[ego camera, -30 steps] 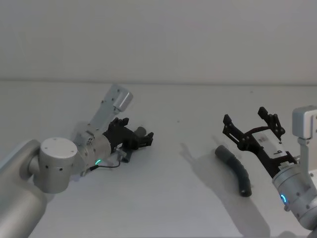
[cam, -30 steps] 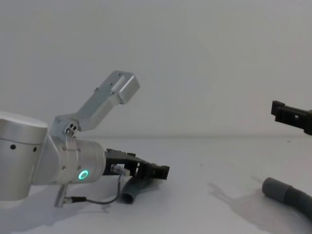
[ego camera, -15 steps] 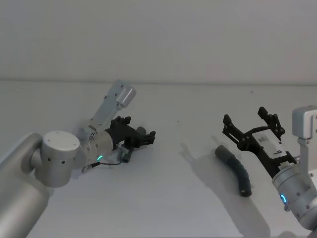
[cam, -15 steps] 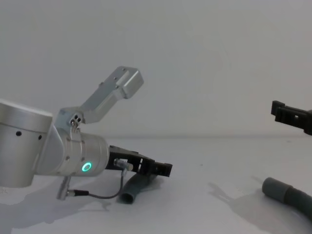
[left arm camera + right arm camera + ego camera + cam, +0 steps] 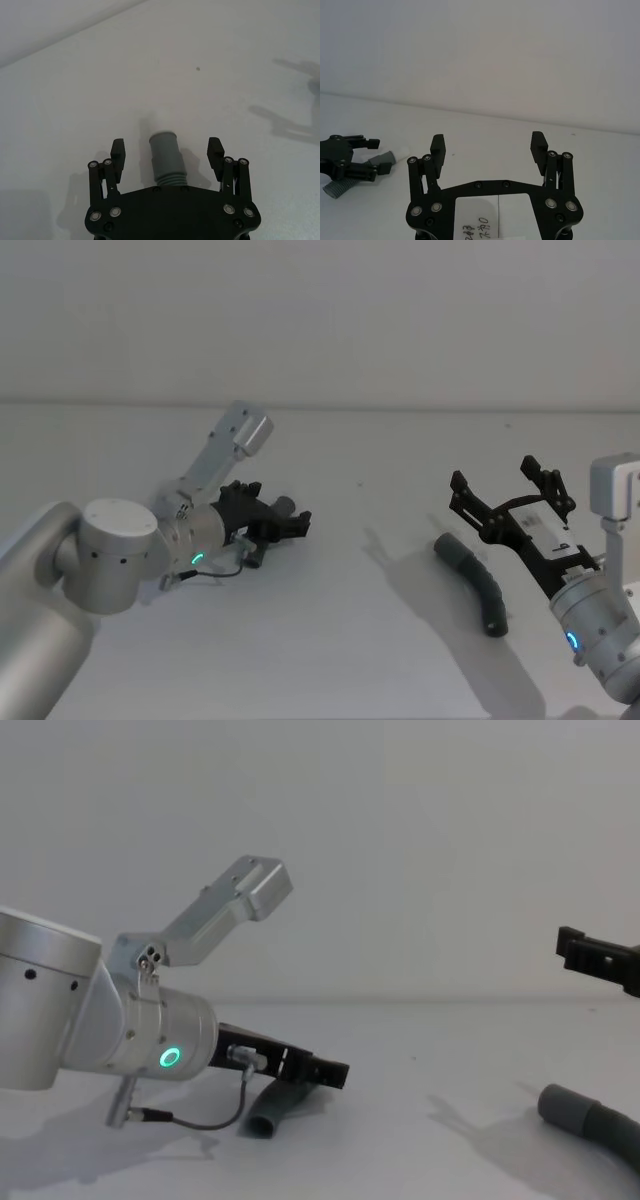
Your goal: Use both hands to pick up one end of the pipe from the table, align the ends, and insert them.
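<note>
Grey tube (image 5: pixel 167 161) lies inside the spread left tool (image 5: pixel 167 147), apparently untouched.

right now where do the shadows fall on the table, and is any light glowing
Head view: the right gripper casts a soft grey shadow on the table, just left of the ribbed hose. Chest view: a green ring light glows on the left arm, with a dim shadow beneath it. Left wrist view: the open left gripper straddles the grey tube, and soft shadows lie beside its fingers.

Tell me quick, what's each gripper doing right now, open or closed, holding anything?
Left gripper: open, straddling the short grey tube, not gripping it.
Right gripper: open, empty, raised near the dark grey ribbed hose.
</note>
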